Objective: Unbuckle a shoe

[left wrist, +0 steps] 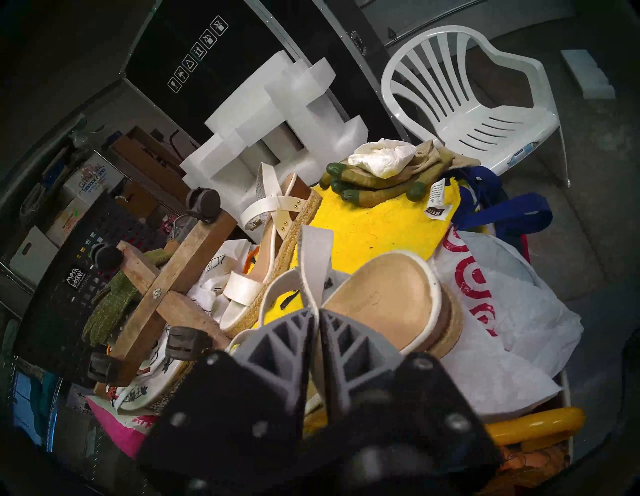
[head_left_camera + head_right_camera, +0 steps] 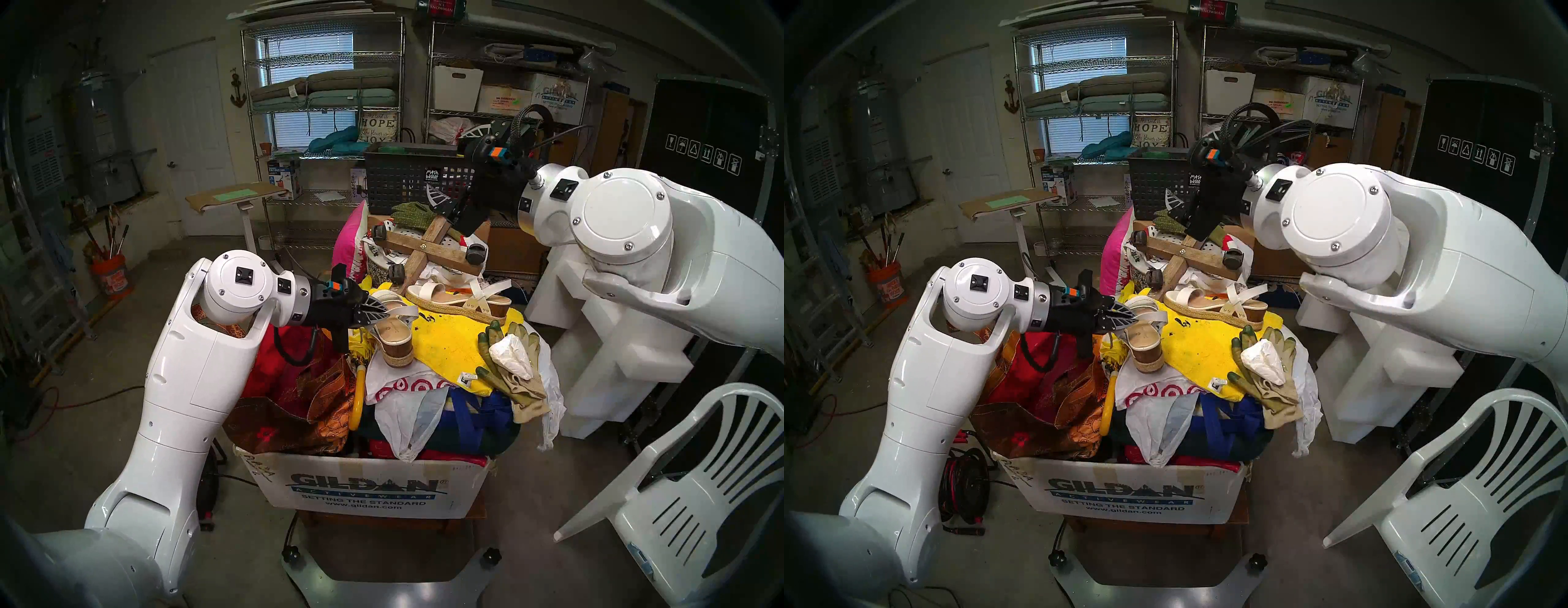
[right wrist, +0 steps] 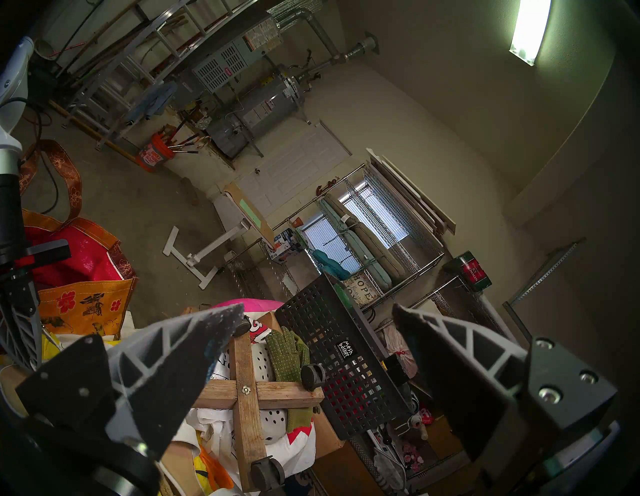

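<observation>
Our left gripper has its two grey ribbed fingers drawn nearly together, pinching a thin white strap that rises straight out from between the tips; the grip looks narrow and holds that strap. The strap belongs to the platform sandal lying just beyond and to the right of our left fingertips, its tan footbed facing up toward the wrist camera and its cork-and-jute heel tipped down onto a white plastic bag with red rings. Farther out from the left gripper, past the held shoe, the twin sandal lies flat on a yellow towel, its own ankle strap sticking up. To the right of that gripper, on the same towel, lie green-tipped work gloves with a crumpled white wad on top. Our right gripper hangs higher and well apart from both sandals, its fingers spread wide with nothing between them; below and ahead of it lie a wooden cross with caster wheels and a black mesh basket.
</observation>
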Available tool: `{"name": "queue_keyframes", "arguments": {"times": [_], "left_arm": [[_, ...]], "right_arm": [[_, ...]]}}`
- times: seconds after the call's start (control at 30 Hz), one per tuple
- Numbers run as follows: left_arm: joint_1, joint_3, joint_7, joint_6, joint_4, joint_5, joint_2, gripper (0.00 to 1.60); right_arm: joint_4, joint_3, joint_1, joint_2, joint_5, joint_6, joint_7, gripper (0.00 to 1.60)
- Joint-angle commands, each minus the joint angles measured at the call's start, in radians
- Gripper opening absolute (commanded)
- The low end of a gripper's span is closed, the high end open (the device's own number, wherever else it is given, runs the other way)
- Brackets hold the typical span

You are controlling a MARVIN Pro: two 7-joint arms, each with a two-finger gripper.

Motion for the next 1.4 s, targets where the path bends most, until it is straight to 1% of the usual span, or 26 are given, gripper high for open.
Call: {"name": "queue_keyframes", "arguments": {"times": [0.0,0.03,0.07,0.1,0.13,0.17,0.23,0.3,0.33,0.4,0.43,0.47,0.5,0.63,0.67,0.7,0.73,0.83,0.9,0.93,1.03,1.17,1.2,1.23,1.3,1.37], "left_arm": [[-0.035,-0.014,0.054,-0.042,0.052,-0.017,-0.040,0.87],[-0.035,-0.014,0.054,-0.042,0.052,-0.017,-0.040,0.87],[-0.044,-0.023,0.068,-0.032,0.051,-0.015,-0.048,0.74],[-0.074,-0.035,0.067,-0.003,0.055,-0.024,-0.059,0.83],[-0.074,-0.035,0.067,-0.003,0.055,-0.024,-0.059,0.83],[-0.092,-0.041,0.060,0.004,0.057,-0.032,-0.061,1.32],[-0.114,-0.053,0.060,0.017,0.055,-0.038,-0.066,1.09],[-0.128,-0.062,0.050,0.018,0.049,-0.048,-0.066,1.05],[-0.144,-0.066,0.045,0.030,0.047,-0.055,-0.069,0.78],[-0.150,-0.065,0.036,0.038,0.045,-0.060,-0.070,0.74],[-0.150,-0.065,0.038,0.049,0.038,-0.058,-0.072,0.51],[-0.152,-0.061,0.038,0.047,0.034,-0.055,-0.073,0.45],[-0.154,-0.059,0.033,0.053,0.034,-0.057,-0.073,0.00],[-0.161,-0.046,0.026,0.070,0.037,-0.048,-0.077,0.00],[-0.161,-0.047,0.040,0.045,0.042,-0.048,-0.084,0.00],[-0.162,-0.049,0.046,0.038,0.046,-0.051,-0.091,0.00],[-0.165,-0.049,0.058,0.058,0.048,-0.043,-0.103,0.00],[-0.173,-0.046,0.082,0.025,0.057,-0.046,-0.123,0.00],[-0.187,-0.037,0.108,0.023,0.069,-0.031,-0.138,0.00],[-0.198,-0.033,0.122,-0.005,0.080,-0.029,-0.144,0.00],[-0.235,-0.024,0.143,-0.016,0.110,-0.025,-0.160,0.00],[-0.270,-0.026,0.181,-0.006,0.112,-0.011,-0.192,0.00],[-0.287,-0.023,0.184,-0.017,0.120,-0.013,-0.197,0.00],[-0.270,-0.033,0.197,-0.012,0.101,-0.011,-0.211,0.00],[-0.303,-0.029,0.209,-0.012,0.111,-0.006,-0.224,0.00],[-0.306,-0.037,0.225,-0.006,0.098,-0.001,-0.240,0.00]], "right_arm": [[0.002,0.017,0.014,0.001,0.002,-0.002,-0.007,1.60],[0.002,0.017,0.014,0.001,0.002,-0.002,-0.007,1.60],[0.002,0.017,0.014,0.001,0.002,-0.002,-0.007,1.60],[0.002,0.016,0.014,0.001,0.001,-0.002,-0.006,1.60],[0.002,0.016,0.014,0.001,0.001,-0.002,-0.006,1.60],[0.002,0.016,0.014,0.002,0.000,-0.002,-0.006,1.60],[0.002,0.016,0.014,0.002,0.000,-0.002,-0.005,1.60],[0.002,0.016,0.014,0.002,0.000,-0.002,-0.005,1.60],[0.002,0.016,0.014,0.002,0.000,-0.002,-0.005,1.60],[0.002,0.016,0.014,0.002,0.000,-0.002,-0.006,1.60],[0.002,0.016,0.014,0.002,0.000,-0.002,-0.006,1.60],[0.002,0.016,0.014,0.002,0.000,-0.002,-0.006,1.60],[0.002,0.016,0.014,0.002,0.000,-0.002,-0.006,1.60],[0.002,0.017,0.014,0.001,0.001,-0.002,-0.006,1.60],[0.002,0.017,0.014,0.001,0.001,-0.002,-0.006,1.60],[0.002,0.017,0.014,0.001,0.001,-0.002,-0.006,1.60],[0.002,0.017,0.014,0.001,0.001,-0.002,-0.006,1.60],[0.002,0.017,0.014,0.001,0.001,-0.002,-0.006,1.60],[0.002,0.016,0.014,0.001,0.001,-0.002,-0.006,1.60],[0.002,0.016,0.014,0.002,0.000,-0.002,-0.006,1.60],[0.002,0.016,0.014,0.002,0.000,-0.002,-0.006,1.60],[0.002,0.015,0.014,0.002,-0.001,-0.002,-0.005,1.60],[0.002,0.015,0.014,0.002,-0.001,-0.002,-0.005,1.60],[0.002,0.015,0.014,0.002,-0.001,-0.002,-0.005,1.60],[0.002,0.015,0.014,0.002,-0.002,-0.002,-0.005,1.60],[0.002,0.014,0.014,0.002,-0.002,-0.002,-0.004,1.60]]}}
